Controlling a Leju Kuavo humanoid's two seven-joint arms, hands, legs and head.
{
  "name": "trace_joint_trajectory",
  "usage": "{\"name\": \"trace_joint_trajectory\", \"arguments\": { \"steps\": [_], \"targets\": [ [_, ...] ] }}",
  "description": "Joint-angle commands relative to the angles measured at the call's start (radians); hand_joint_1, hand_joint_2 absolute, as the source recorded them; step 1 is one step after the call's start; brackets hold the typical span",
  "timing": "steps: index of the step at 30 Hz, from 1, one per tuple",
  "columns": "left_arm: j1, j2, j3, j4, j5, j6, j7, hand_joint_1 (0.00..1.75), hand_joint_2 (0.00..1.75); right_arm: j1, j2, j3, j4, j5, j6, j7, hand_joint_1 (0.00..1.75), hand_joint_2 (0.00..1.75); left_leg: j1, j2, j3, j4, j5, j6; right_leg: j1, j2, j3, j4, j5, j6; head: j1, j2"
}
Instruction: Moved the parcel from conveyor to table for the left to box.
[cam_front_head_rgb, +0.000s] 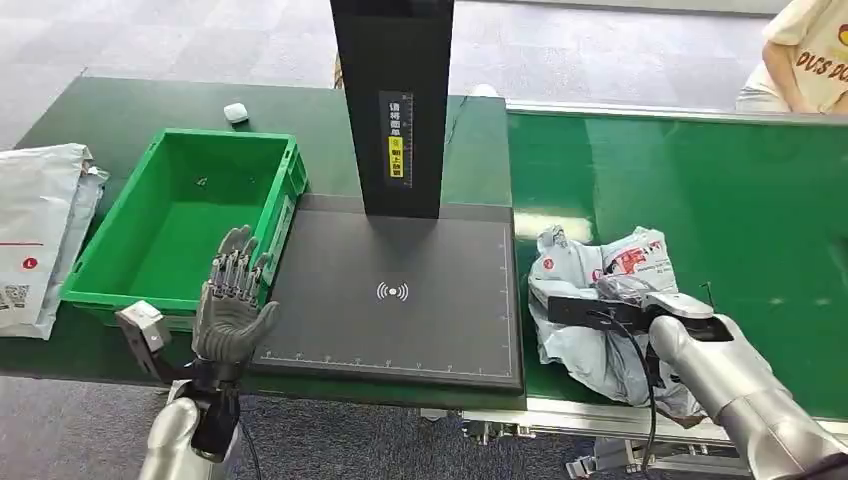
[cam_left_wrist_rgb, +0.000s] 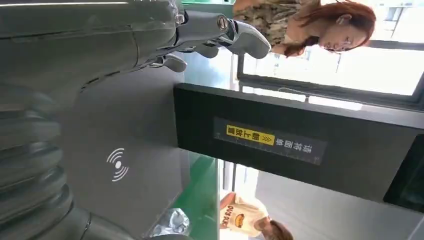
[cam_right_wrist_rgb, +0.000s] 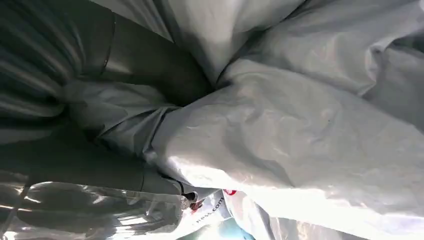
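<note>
Right hand (cam_front_head_rgb: 640, 300) gripping parcel (cam_front_head_rgb: 580, 270), conveyor (cam_front_head_rgb: 740, 200)

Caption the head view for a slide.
Right hand grips a grey parcel on the conveyor; left hand waits open beside the green bin.

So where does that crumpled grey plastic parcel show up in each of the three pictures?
Head view: the parcel lies on the green conveyor, right of the black scanner pad, under the right robot hand.
Left wrist view: a crinkled scrap at the bottom edge is probably it.
Right wrist view: its grey plastic spans the picture.
Shared landmark: the scanner pad's wave symbol.
</note>
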Motion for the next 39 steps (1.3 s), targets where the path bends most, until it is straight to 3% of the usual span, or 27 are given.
{"name": "trace_joint_trajectory", "arguments": {
  "steps": [1,4,7,12,13,14,17,21,34,36,39],
  "targets": [
    [-0.012,0.022,0.007,0.008,0.001,-0.003,0.002,0.00,1.75,-0.052,0.065,0.010,0.059,-0.002,-0.049,-0.001,1.75,1.75,0.000,0.003,0.002,-0.001,0.000,-0.001,0.000,0.002,0.001,-0.001,0.000,-0.001,0.000,0.000],
    [0.013,0.028,0.007,-0.027,0.001,-0.001,0.002,0.00,1.75,-0.082,0.147,-0.077,0.079,-0.020,-0.197,0.031,1.75,1.75,0.000,0.008,0.003,-0.001,-0.001,-0.001,0.000,0.008,0.000,0.000,0.001,-0.002,0.000,0.000],
    [0.065,0.022,0.022,-0.086,0.012,0.020,-0.005,0.00,1.75,-0.118,0.209,-0.244,0.031,-0.090,-0.359,0.027,1.75,1.75,0.000,0.012,0.002,-0.001,-0.002,-0.001,0.000,0.012,-0.002,0.001,0.001,-0.002,0.000,0.000],
    [0.054,0.003,0.024,-0.071,0.022,0.091,-0.067,0.00,1.75,-0.072,0.289,-0.469,-0.208,-0.248,-0.543,-0.208,1.75,1.75,-0.001,0.008,0.001,0.000,-0.001,-0.002,0.000,0.007,-0.003,0.002,0.000,-0.003,0.000,0.000],
    [0.043,-0.001,0.018,-0.071,0.021,0.092,-0.097,0.00,1.75,-0.021,0.374,-0.570,-0.340,-0.405,-0.536,-0.368,1.75,1.75,0.000,0.005,-0.001,0.000,0.000,-0.001,0.000,0.005,-0.004,0.002,0.000,-0.002,0.000,0.000],
    [0.031,-0.013,0.013,-0.070,0.015,0.089,-0.094,0.00,1.75,0.041,0.412,-0.561,-0.451,-0.476,-0.549,-0.461,1.75,1.75,0.000,0.007,0.001,-0.001,-0.001,-0.002,0.000,0.007,-0.002,0.001,0.000,-0.003,0.000,0.000],
    [0.021,-0.021,0.002,-0.090,0.000,0.098,-0.078,0.00,1.75,0.168,0.491,-0.500,-0.662,-0.609,-0.639,-0.464,1.75,1.75,0.002,0.008,0.002,-0.002,-0.001,-0.002,0.002,0.007,-0.001,0.000,0.000,-0.003,0.000,0.000],
    [0.051,-0.016,0.024,-0.158,0.000,0.094,-0.045,0.00,1.75,0.303,0.547,-0.502,-0.813,-0.644,-0.749,-0.541,1.75,1.75,0.003,0.003,0.003,-0.003,-0.002,-0.003,0.003,0.003,0.001,0.000,-0.002,-0.005,-0.001,0.000],
    [0.055,-0.018,0.030,-0.163,-0.001,0.087,-0.038,0.00,1.75,0.305,0.549,-0.525,-0.823,-0.641,-0.759,-0.549,1.75,1.75,0.002,0.002,0.002,-0.002,-0.001,-0.003,0.002,0.001,0.001,0.000,-0.003,-0.005,0.000,0.000],
    [0.049,-0.009,0.015,-0.161,-0.010,0.071,-0.033,0.00,1.75,0.354,0.565,-0.539,-0.889,-0.602,-0.804,-0.595,1.75,1.75,0.002,0.002,0.003,-0.002,-0.002,-0.003,0.002,0.001,0.001,0.000,-0.003,-0.005,0.000,0.000],
    [0.017,0.007,-0.010,-0.118,-0.013,0.059,-0.038,0.00,1.75,0.374,0.525,-0.471,-0.940,-0.468,-0.734,-0.595,1.75,1.75,0.002,-0.001,0.002,-0.002,-0.001,-0.003,0.002,-0.002,0.001,0.000,-0.004,-0.004,0.000,0.000]
  ]
}}
